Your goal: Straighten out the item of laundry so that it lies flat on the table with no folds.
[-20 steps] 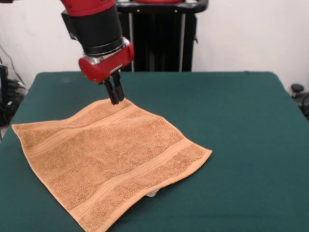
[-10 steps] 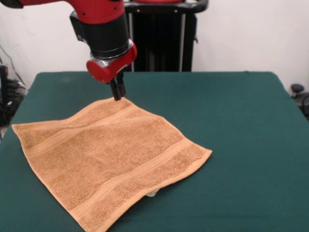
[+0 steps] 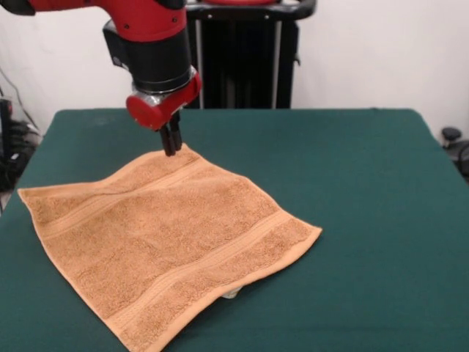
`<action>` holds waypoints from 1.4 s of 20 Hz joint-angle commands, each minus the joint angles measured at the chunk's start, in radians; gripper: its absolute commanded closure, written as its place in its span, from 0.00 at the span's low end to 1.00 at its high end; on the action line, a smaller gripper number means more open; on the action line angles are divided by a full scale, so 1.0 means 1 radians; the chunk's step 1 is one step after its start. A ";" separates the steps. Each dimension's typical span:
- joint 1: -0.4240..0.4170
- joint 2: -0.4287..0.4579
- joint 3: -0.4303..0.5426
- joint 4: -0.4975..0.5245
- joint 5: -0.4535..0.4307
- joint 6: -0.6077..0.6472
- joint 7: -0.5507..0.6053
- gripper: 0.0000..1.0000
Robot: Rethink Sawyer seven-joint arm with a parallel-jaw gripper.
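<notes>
From the camera across the desk, the small square orange-tan terry-cloth towel (image 3: 165,242) lies spread on the left half of the broad dark green felt-topped desk (image 3: 352,191), turned like a diamond with one corner toward the robot and one toward the camera. Its two woven bands run parallel near opposite edges, and the cloth looks almost fully opened; a slight rise shows along the far left side, and a scrap of white, likely the tag, peeks from under the near right edge.

The red and black arm comes down from the upper left, and its black hand (image 3: 171,144) hovers above the towel near its far corner. The two fingers are drawn together with no visible gap; no cloth is caught between them. That corner is probably chosen because pulling it away from the middle would take out the remaining slack.

No overhead picture is given for this moment, so nothing can be added from above.
</notes>
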State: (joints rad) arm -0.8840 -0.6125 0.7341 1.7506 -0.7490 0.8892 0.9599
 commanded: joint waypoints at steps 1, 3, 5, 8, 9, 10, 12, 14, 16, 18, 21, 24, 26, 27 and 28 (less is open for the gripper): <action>0.040 0.041 0.004 -0.011 -0.062 0.033 -0.177 1.00; 0.046 0.048 0.000 -0.017 -0.073 0.034 -0.175 1.00; 0.043 0.052 0.003 -0.017 -0.077 0.035 -0.179 1.00; 0.044 0.063 0.000 -0.018 -0.089 0.034 -0.178 1.00; 0.045 0.075 -0.002 -0.022 -0.088 0.046 -0.185 1.00; 0.046 0.077 -0.004 -0.023 -0.092 0.047 -0.185 1.00; 0.048 0.081 -0.004 -0.025 -0.096 0.049 -0.183 1.00; 0.046 0.095 -0.004 -0.029 -0.096 0.053 -0.186 1.00; 0.042 0.115 -0.001 -0.033 -0.095 0.048 -0.187 1.00; 0.044 0.129 0.001 -0.041 -0.096 0.038 -0.178 1.00; 0.049 0.146 -0.009 -0.057 -0.123 0.022 -0.176 1.00; 0.059 0.137 -0.028 -0.067 -0.159 0.042 -0.191 1.00; 0.063 0.132 -0.041 -0.075 -0.182 0.059 -0.199 1.00; 0.067 0.133 -0.045 -0.083 -0.196 0.061 -0.202 1.00; 0.067 0.136 -0.044 -0.086 -0.200 0.061 -0.204 1.00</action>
State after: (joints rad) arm -0.8762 -0.4888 0.7259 1.7324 -0.8789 0.8892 0.9599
